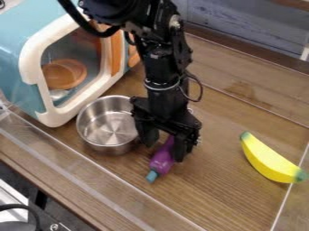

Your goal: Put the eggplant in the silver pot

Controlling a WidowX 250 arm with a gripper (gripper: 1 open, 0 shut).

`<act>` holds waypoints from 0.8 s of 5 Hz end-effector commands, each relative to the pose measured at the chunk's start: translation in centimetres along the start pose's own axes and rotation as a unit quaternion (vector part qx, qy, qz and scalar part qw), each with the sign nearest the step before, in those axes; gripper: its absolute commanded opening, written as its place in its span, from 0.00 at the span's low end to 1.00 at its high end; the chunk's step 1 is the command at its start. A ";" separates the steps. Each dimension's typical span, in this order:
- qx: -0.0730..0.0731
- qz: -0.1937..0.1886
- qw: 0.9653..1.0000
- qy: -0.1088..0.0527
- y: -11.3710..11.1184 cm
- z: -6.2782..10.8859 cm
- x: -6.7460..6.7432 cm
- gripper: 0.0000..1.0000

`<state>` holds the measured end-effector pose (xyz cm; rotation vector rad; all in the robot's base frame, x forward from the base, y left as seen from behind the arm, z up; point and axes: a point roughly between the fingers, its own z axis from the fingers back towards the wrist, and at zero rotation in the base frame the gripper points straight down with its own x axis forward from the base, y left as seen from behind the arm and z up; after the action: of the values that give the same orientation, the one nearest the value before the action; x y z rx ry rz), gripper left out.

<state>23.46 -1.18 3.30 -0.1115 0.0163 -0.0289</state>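
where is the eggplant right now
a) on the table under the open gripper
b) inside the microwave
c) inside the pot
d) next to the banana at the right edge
a: the eggplant lies on the table with the open gripper straddling its upper end, just right of the pot, which has nothing in it.
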 end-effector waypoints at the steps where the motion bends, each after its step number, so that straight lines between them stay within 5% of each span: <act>1: 0.001 0.007 1.000 -0.025 0.3 1.0 0.5 1.00; 4: 0.000 0.015 1.000 -0.027 0.5 0.9 0.4 1.00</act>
<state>23.42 -0.85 3.16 -0.1113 0.0112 -0.0068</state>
